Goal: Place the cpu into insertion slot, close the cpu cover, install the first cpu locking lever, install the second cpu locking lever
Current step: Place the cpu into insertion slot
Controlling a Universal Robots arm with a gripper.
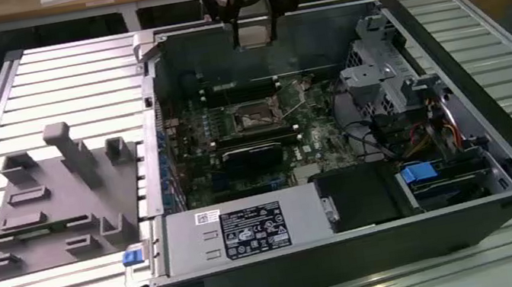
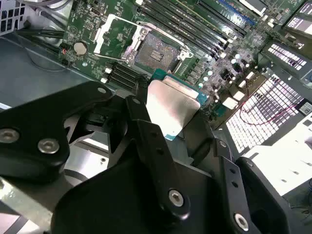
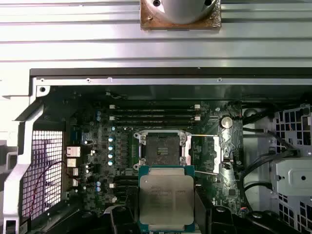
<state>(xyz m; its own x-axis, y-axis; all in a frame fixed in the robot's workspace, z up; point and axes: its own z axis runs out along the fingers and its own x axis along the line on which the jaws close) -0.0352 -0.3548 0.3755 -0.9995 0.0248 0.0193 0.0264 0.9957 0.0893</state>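
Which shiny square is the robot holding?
The cpu, the flat grey-topped chip with a teal edge, gripped by the gripper. The other square, the slot, lies empty with a dark middle.

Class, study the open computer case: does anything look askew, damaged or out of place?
Nothing stands out. The cpu sits squarely in the gripper above the motherboard, and the insertion slot lies bare with its cpu cover swung open.

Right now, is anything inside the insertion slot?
Nothing sits in the insertion slot: its dark contact field lies bare in both wrist views. In the first wrist view the cpu, held above, hides the board right beside the slot.
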